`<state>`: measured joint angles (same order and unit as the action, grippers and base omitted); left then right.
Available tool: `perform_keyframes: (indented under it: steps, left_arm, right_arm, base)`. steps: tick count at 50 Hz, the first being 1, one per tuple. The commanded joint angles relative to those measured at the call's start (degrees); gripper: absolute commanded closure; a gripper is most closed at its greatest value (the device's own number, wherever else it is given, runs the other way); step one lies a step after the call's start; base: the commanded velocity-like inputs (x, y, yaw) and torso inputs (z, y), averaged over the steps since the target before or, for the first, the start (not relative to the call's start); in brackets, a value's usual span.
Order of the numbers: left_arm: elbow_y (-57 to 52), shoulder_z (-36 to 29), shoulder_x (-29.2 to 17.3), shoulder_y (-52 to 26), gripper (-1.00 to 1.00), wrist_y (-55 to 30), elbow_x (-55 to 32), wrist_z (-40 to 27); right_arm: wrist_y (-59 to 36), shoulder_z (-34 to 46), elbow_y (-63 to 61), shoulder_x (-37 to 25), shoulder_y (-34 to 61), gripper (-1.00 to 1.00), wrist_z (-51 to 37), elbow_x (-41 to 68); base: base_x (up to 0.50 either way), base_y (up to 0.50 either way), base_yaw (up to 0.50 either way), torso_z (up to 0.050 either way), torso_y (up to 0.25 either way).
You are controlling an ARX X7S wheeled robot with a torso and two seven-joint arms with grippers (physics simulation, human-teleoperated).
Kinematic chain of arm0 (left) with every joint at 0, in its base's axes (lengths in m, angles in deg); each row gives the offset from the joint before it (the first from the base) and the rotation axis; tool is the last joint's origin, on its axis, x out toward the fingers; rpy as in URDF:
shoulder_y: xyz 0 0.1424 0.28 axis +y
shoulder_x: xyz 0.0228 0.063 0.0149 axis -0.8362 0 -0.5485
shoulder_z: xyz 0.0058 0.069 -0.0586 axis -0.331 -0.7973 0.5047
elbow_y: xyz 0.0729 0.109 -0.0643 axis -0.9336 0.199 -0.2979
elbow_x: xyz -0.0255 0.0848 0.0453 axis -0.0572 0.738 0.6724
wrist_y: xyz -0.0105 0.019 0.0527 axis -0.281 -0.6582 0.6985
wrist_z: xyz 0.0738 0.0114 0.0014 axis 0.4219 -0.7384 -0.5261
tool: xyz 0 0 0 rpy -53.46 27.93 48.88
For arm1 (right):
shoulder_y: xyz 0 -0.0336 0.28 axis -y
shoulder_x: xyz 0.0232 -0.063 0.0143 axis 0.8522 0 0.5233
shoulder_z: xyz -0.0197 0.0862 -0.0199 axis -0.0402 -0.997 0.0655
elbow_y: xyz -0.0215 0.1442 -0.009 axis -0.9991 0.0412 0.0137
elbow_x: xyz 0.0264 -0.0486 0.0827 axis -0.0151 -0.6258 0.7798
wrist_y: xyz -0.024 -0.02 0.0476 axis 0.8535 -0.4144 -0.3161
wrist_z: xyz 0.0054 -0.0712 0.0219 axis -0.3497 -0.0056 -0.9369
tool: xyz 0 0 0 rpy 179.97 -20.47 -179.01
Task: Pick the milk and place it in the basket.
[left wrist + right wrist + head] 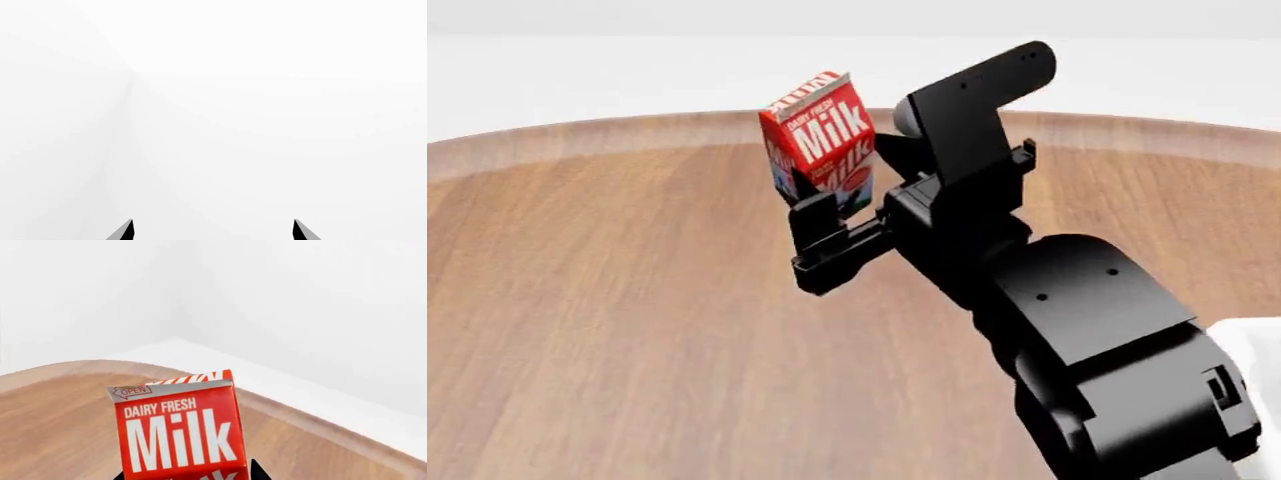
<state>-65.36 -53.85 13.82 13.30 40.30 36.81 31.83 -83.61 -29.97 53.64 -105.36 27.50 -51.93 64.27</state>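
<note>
Milk [822,140] rode tilted above the wooden worktop [627,330], pinched low at its base in my right gripper [827,215], jaws closed on it. My left gripper [213,231] showed only two tips spread apart, holding nothing. I judged the low grip might let the carton pivot and slip; no basket was in view.

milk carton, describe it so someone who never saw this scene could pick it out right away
Over the wide round wooden table, follow the robot's black right arm to its right gripper. Held there, lifted and tilted above the wood, is the milk carton: a small gable-top box with a red face, big white "Milk" lettering and "DAIRY FRESH" above it. It is the only colourful object in sight.
</note>
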Motion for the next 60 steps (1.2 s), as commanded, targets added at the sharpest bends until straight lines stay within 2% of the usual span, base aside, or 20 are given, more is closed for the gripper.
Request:
perform_keyframes:
  steps: [1, 14, 23, 57, 60]
  left_arm:
    - [-0.3, 0.9, 0.9, 0.3, -1.0, -0.6, 1.8, 1.4]
    - [-0.2, 0.7, 0.9, 0.6, -1.0, -0.2, 2.1, 1.4]
    - [-0.1, 0.8, 0.8, 0.8, -1.0, 0.0, 2.1, 1.4]
    - [-0.1, 0.2, 0.1, 0.2, -1.0, 0.1, 1.5, 0.7]
    - [-0.3, 1.1, -0.2, 0.6, -1.0, 0.3, 1.1, 0.8]
  right_arm:
    - [1.4, -11.4, -0.1, 1.9, 0.3, 1.0, -9.5, 0.1]
    - [4.5, -13.7, 0.8, 1.5, -1.3, 1.0, -15.0, -2.4]
    - [7.1, -17.2, 1.9, 1.2, -2.8, 1.0, -22.0, -4.7]
    - [8.7, -16.9, 3.4, 1.3, -3.4, 1.0, -22.0, -4.9]
    - [4.2, -16.2, 1.0, -0.6, 0.6, 1.0, -21.4, -4.0]
  base:
    - [0.0, 0.0, 0.0, 0.0, 0.0]
    - [0.0, 0.0, 0.0, 0.0, 0.002]
    - [0.0, 0.0, 0.0, 0.0, 0.002]
    - [0.0, 0.0, 0.0, 0.0, 0.001]
    - [0.0, 0.0, 0.0, 0.003, 0.004]
